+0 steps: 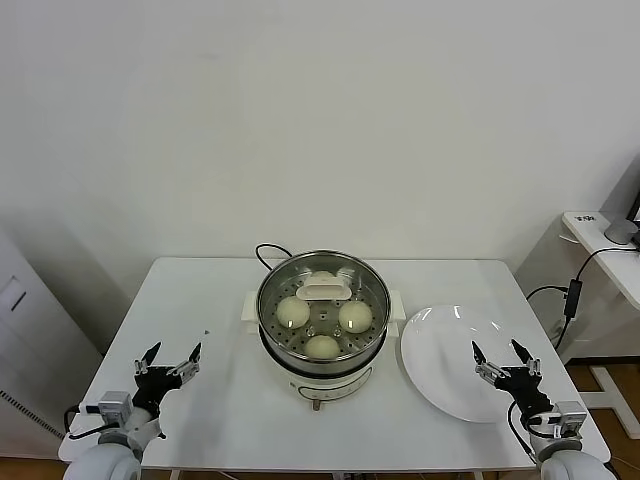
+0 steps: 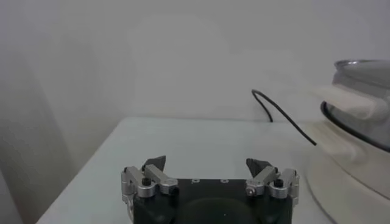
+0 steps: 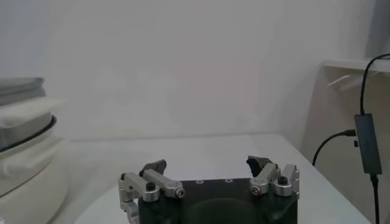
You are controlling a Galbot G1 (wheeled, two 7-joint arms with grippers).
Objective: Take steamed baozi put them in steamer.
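Observation:
The steamer [image 1: 374,284], a shiny steel pot on a cream-white base, stands mid-table. Four round cream-white baozi lie on its perforated floor: one on the left [image 1: 291,311], one on the right [image 1: 355,315], one at the front [image 1: 322,346], one at the back. A white oblong handle [image 1: 326,289] sits on the clear glass lid that covers the pot. My left gripper [image 1: 170,362] is open and empty, low over the table's front left [image 2: 207,165]. My right gripper [image 1: 503,358] is open and empty over the near right edge of the plate [image 3: 209,165].
An empty flat white plate [image 1: 445,350] lies right of the steamer. A black cord [image 1: 268,252] runs from behind the pot. The steamer's side shows in the left wrist view [image 2: 356,128] and the right wrist view [image 3: 24,143]. A side table with cables [image 1: 590,250] stands at the far right.

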